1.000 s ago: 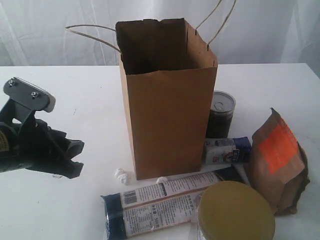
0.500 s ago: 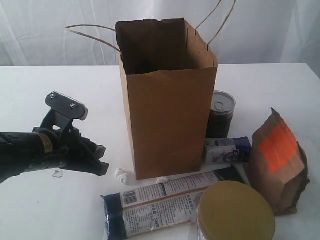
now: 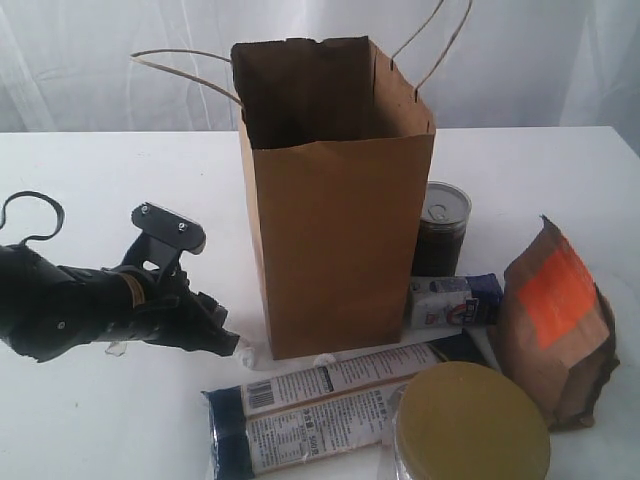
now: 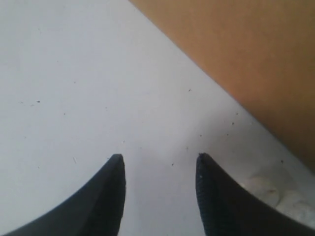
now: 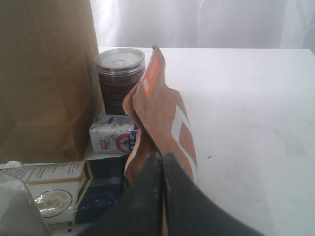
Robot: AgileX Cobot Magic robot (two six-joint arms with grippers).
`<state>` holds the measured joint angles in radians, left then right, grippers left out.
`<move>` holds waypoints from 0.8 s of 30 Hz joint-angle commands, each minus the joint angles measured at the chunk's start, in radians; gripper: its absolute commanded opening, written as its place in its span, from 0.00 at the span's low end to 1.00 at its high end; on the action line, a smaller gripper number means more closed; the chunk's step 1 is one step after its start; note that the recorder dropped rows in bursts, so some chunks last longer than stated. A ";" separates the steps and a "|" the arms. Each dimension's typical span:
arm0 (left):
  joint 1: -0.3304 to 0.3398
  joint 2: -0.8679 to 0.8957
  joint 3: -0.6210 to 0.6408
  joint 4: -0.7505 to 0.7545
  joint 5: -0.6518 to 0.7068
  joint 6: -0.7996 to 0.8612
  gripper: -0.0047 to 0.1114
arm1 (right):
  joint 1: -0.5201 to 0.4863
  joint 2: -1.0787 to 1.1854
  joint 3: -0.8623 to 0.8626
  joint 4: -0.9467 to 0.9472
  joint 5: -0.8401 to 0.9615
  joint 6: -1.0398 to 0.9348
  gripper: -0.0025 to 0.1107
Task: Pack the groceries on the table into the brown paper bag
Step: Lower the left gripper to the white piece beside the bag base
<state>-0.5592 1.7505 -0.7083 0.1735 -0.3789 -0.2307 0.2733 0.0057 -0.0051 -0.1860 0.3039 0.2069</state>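
Observation:
The brown paper bag (image 3: 335, 230) stands upright and open mid-table. To its right are a dark silver-lidded can (image 3: 441, 228), a small blue-white packet (image 3: 452, 300) and a brown pouch with orange label (image 3: 555, 320). In front lie a long navy-tan packet (image 3: 330, 400) and a gold-lidded jar (image 3: 470, 425). My left gripper (image 3: 225, 343) hovers low by the bag's front left corner, open and empty (image 4: 158, 160), with the bag wall (image 4: 246, 54) just ahead. My right gripper (image 5: 162, 156) is shut with nothing between its fingers, just short of the pouch (image 5: 162, 113); it does not show in the exterior view.
Small white bits (image 3: 242, 350) lie at the bag's base, and a clear wrapper scrap (image 3: 115, 348) lies under my left arm. The bag's string handles (image 3: 180, 60) stick out at the top. The white table (image 3: 120, 430) runs on to the left.
My left arm has moved right and down toward the foot of the bag, jaws still open. Nothing else has shifted.

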 commanded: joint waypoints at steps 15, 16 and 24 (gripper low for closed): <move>0.004 0.005 -0.044 0.602 0.053 -0.465 0.47 | -0.006 -0.006 0.005 -0.002 -0.006 -0.005 0.02; 0.004 0.005 -0.044 0.627 0.050 -0.494 0.47 | -0.006 -0.006 0.005 -0.002 -0.006 -0.005 0.02; 0.004 0.005 -0.044 0.778 -0.020 -0.643 0.47 | -0.006 -0.006 0.005 -0.002 -0.006 -0.005 0.02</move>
<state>-0.5592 1.7535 -0.7505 0.9088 -0.3778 -0.8327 0.2733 0.0057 -0.0051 -0.1860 0.3039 0.2069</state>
